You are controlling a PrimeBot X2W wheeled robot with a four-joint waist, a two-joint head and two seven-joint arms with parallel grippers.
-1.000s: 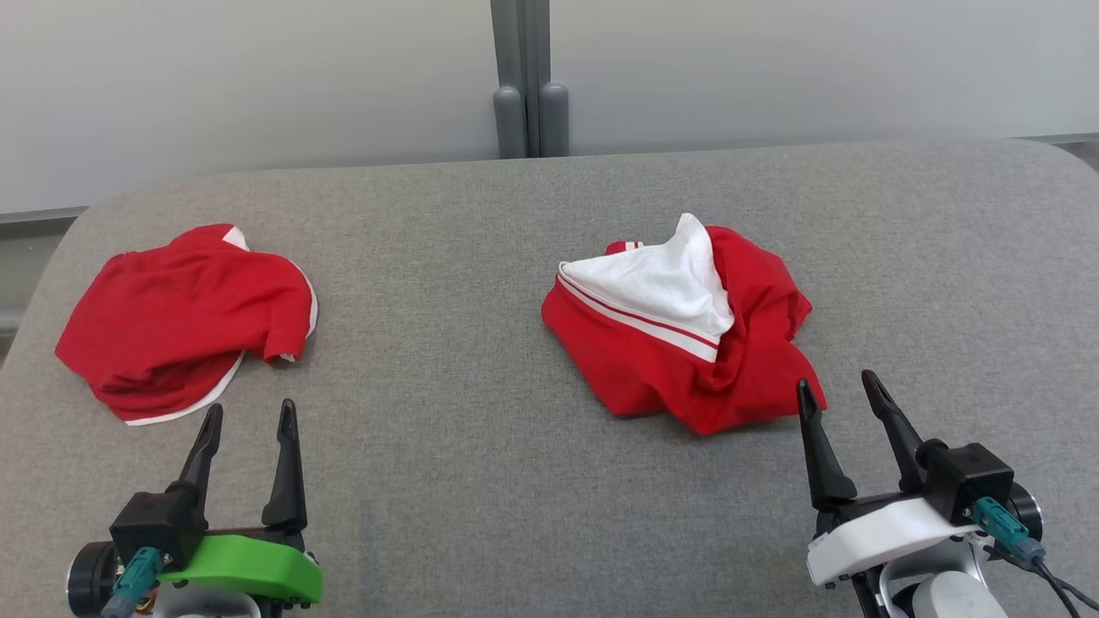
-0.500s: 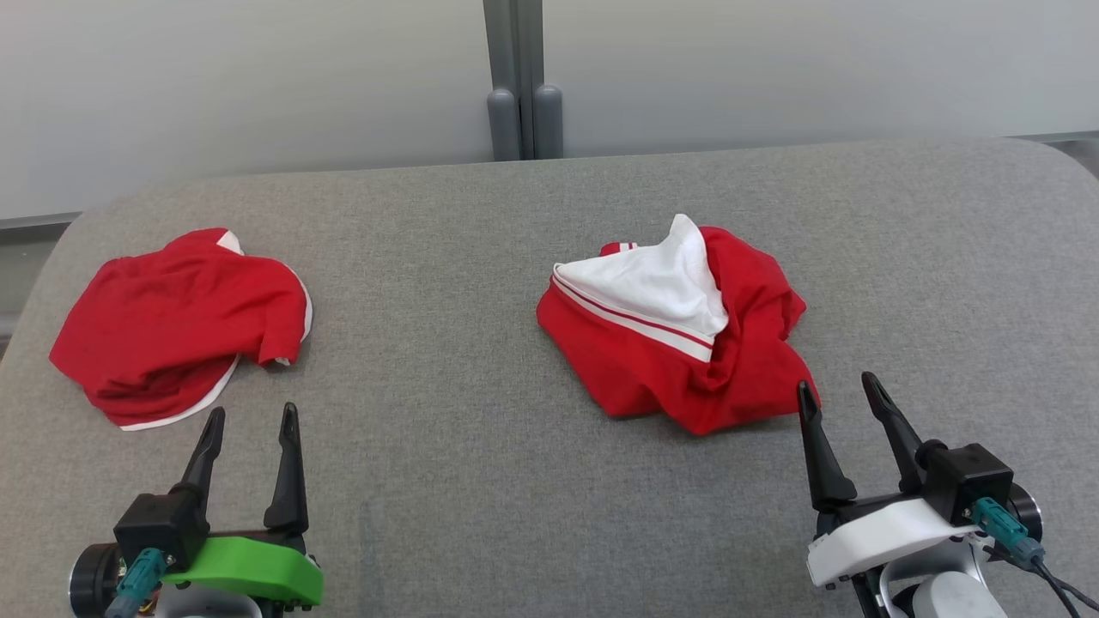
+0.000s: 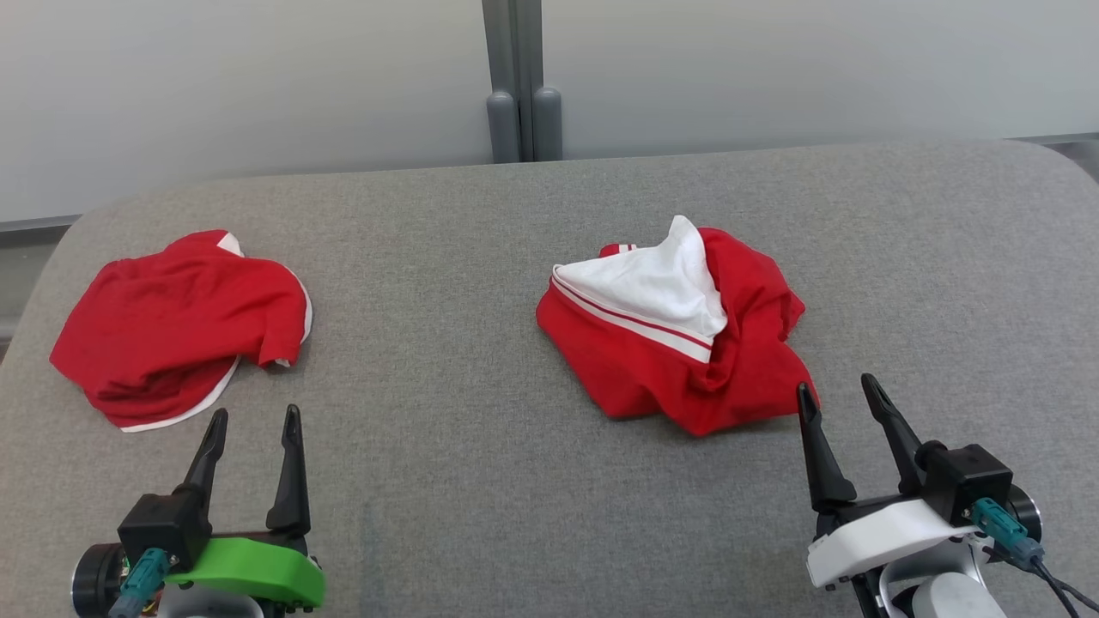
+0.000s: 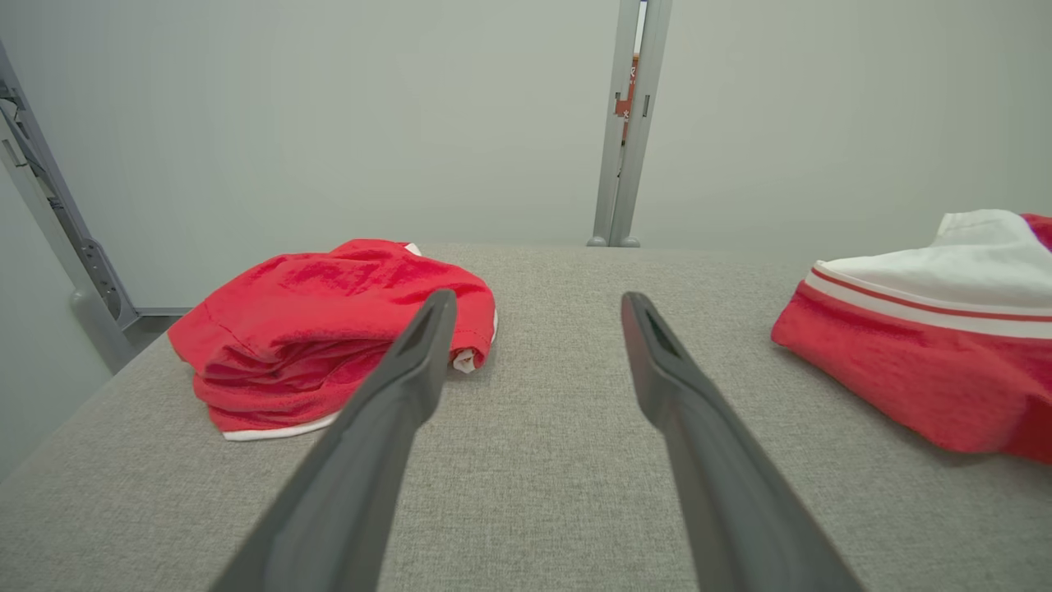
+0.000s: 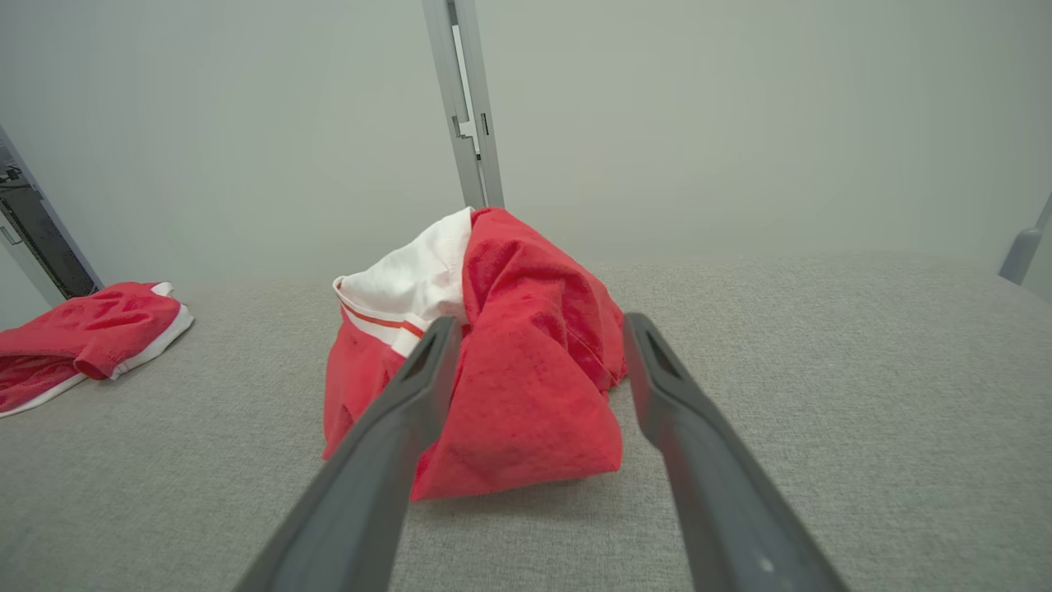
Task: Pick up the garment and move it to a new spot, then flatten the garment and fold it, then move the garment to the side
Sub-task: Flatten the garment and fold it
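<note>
While its jaws are spread empty, the right gripper (image 3: 834, 384) is held just beside the crumpled garment (image 3: 678, 360). The left gripper (image 3: 255, 411), likewise spread, is held near a second red garment (image 3: 176, 322).

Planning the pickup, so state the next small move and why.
Probably ease the right gripper forward and down onto the crumpled red-and-white garment: its open jaws frame the garment's near edge, nothing is held, and the left gripper sits nearer the other red garment.
</note>
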